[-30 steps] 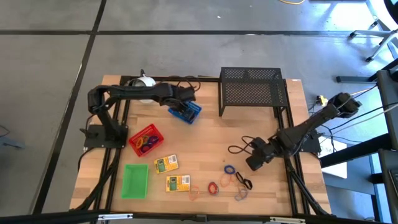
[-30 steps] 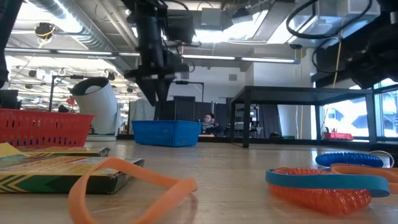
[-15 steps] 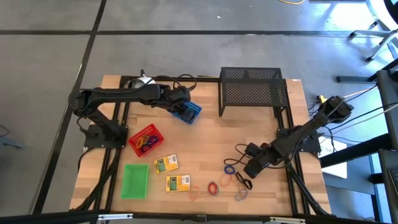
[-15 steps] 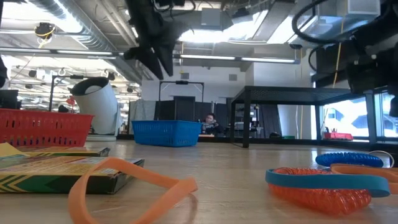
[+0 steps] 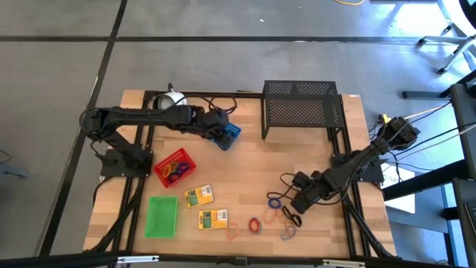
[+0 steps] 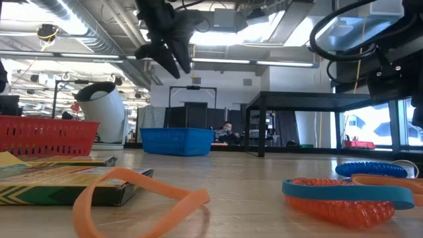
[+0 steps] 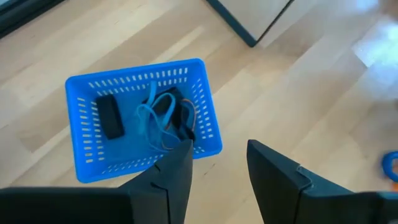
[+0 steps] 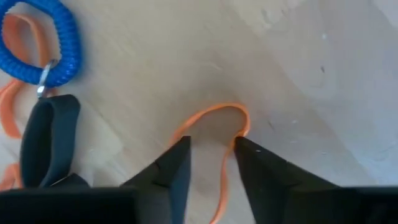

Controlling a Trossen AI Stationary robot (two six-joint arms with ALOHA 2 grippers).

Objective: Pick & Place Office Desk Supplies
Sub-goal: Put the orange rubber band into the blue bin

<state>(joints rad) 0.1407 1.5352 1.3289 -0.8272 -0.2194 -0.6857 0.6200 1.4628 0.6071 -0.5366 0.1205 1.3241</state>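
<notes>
My left gripper [image 7: 219,163] hangs open and empty above the blue tray [image 7: 143,118], which holds black and blue loops. It shows over that tray [image 5: 229,135] at the table's far middle and high up in the low view [image 6: 173,59]. My right gripper [image 8: 212,157] points down at the near right [image 5: 297,202], open, its fingers on either side of a thin orange loop [image 8: 211,111]. A blue coil loop [image 8: 59,46] and a black loop [image 8: 50,137] lie beside it. More loops [image 5: 254,223] lie on the wood nearby. My right gripper comes from above, and one strand of the orange loop [image 8: 225,171] runs flat on the table between its fingers. A gap shows beside the strand. Whether a fingertip [image 8: 244,146] touches the loop, I cannot tell.
A red tray [image 5: 175,168] with loops, a green tray [image 5: 162,216] and two yellow-green boxes [image 5: 198,196] [image 5: 213,219] stand at the near left. The black mesh rack [image 5: 301,108] is at the far right, and a white round object [image 5: 169,99] at the far left.
My left gripper has risen above the blue tray, tipped less steeply. My right gripper has sunk toward the loops and the table's near edge, rolling as it went.
</notes>
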